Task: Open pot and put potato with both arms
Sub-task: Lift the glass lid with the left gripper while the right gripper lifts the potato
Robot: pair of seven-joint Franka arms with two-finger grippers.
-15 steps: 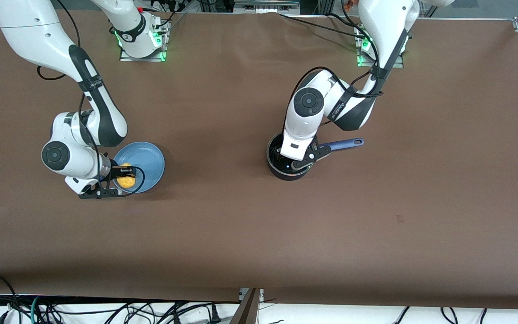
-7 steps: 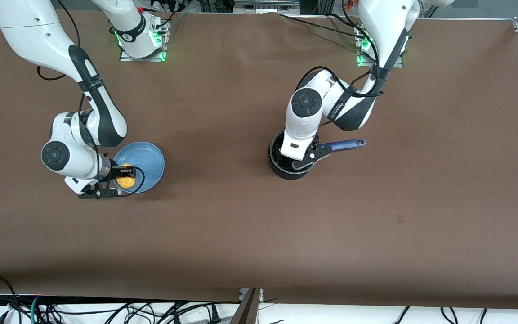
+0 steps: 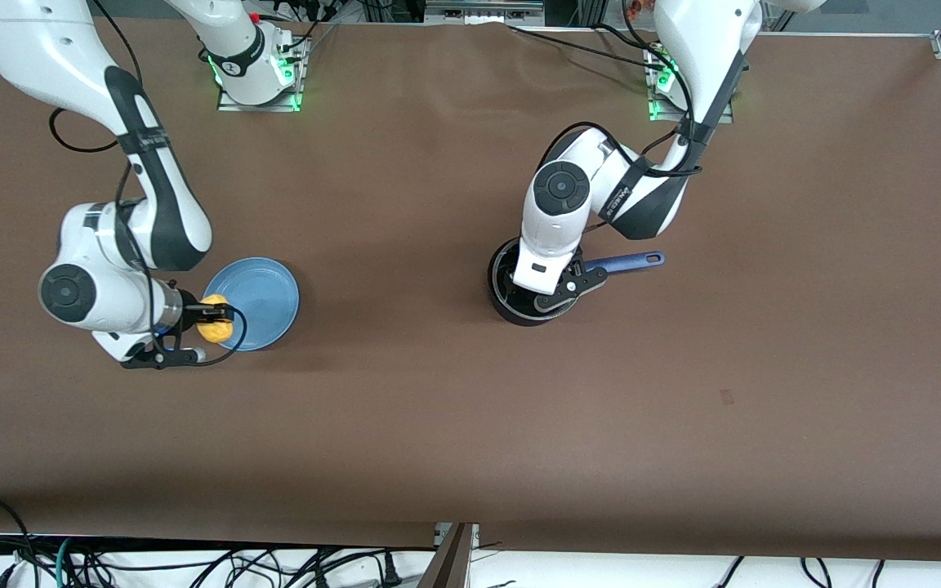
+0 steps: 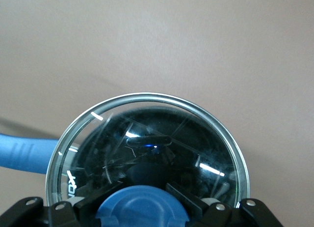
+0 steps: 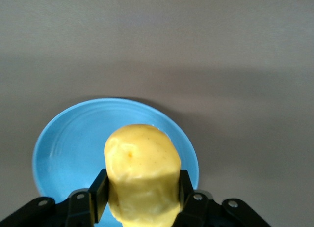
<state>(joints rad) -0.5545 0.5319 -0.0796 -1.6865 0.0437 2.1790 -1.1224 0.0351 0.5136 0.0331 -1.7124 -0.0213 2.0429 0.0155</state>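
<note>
I have the right gripper [image 3: 211,320] clamped on the potato [image 3: 215,319] over the blue plate's [image 3: 266,290] rim, the left gripper [image 4: 142,207] pinching the lid knob [image 4: 142,207] (lid [image 4: 147,138] seated on the pot [image 3: 519,314]); my worry: smooth glass lid tilting, knob slipping.

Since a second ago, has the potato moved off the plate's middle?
Yes. The potato, clamped in the right gripper, now sits over the blue plate's rim, toward the right arm's end.

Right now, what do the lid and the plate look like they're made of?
The lid looks like clear glass inside a shiny metal rim: the dark pot shows through and highlights glint on it. Its blue knob looks like matte plastic. The plate looks like glazed ceramic or smooth plastic: even blue, faint concentric rings.
</note>
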